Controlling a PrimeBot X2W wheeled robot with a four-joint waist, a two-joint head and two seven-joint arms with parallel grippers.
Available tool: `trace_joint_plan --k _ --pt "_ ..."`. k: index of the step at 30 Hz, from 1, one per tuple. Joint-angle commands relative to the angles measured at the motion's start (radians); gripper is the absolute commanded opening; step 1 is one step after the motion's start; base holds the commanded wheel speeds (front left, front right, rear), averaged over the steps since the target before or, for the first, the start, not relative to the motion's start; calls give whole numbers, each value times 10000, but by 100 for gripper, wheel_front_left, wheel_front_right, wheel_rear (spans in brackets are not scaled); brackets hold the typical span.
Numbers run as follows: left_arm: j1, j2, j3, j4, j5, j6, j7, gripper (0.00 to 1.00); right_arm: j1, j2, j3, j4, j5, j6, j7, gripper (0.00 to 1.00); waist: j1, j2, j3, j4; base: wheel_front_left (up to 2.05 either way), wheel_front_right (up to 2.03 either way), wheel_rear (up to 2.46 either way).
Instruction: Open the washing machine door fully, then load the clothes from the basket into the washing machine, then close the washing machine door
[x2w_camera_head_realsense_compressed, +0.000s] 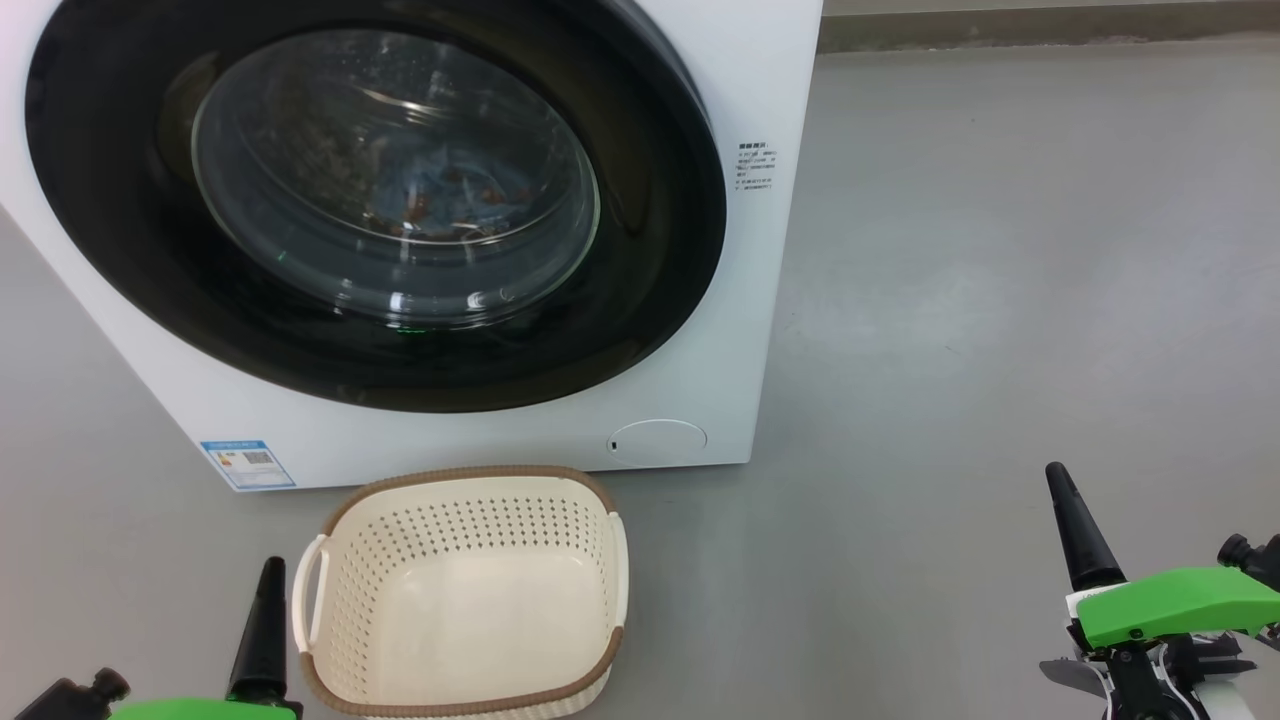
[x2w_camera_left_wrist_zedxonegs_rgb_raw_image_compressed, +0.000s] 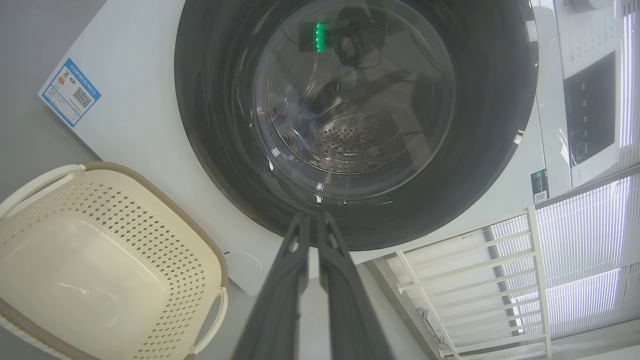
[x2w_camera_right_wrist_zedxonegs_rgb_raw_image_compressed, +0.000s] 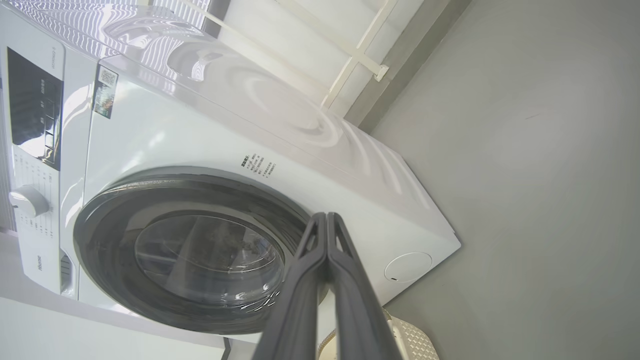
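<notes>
Two claws sit low in the head view, both pinched tight with nothing between their fingers. The left claw (x2w_camera_head_realsense_compressed: 270, 575) is at the lower left, just beside the basket's left handle. The right claw (x2w_camera_head_realsense_compressed: 1062, 482) is well off at the lower right, over bare grey floor (x2w_camera_head_realsense_compressed: 950, 300).

The washing machine (x2w_camera_head_realsense_compressed: 760, 300) stands on that floor, and the washing machine door (x2w_camera_head_realsense_compressed: 110, 210) lies shut, flat against its white front. The glossy black ring spans nearly the whole width of the machine. Behind the domed glass, low in the steel drum, lie the clothes (x2w_camera_head_realsense_compressed: 450, 195) — a heap of blue fabric flecked with orange-brown (reflections on the glass blur the rest).

The basket (x2w_camera_head_realsense_compressed: 470, 473) rests on the floor just in front of the machine, below the door. Its brown rim band is near the machine's bottom edge, and its inner bottom shows bare cream plastic. On the machine's front a blue label sticker (x2w_camera_head_realsense_compressed: 247, 463) sits up and to the left of the basket, and a round white cap (x2w_camera_head_realsense_compressed: 657, 441) sits up and to its right.

In the left wrist view the closed fingers aim at the door's dark rim — the basket lies off to one side. In the right wrist view the closed fingertips cross the door's edge, and a dial (x2w_camera_right_wrist_zedxonegs_rgb_raw_image_compressed: 29, 201) shows on the control strip.
</notes>
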Motion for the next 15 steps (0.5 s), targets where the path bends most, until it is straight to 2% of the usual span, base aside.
trace_joint_plan --k 1,15 --pt "-450 24 309 -142 -329 3 99 0 -204 -44 29 -290 298 -16 115 0 0 0 -7 6 0 0 0" --pt "-516 -203 645 -100 -1436 4 514 0 -199 128 -286 -307 1572 -20 532 0 0 0 -59 44 0 0 0"
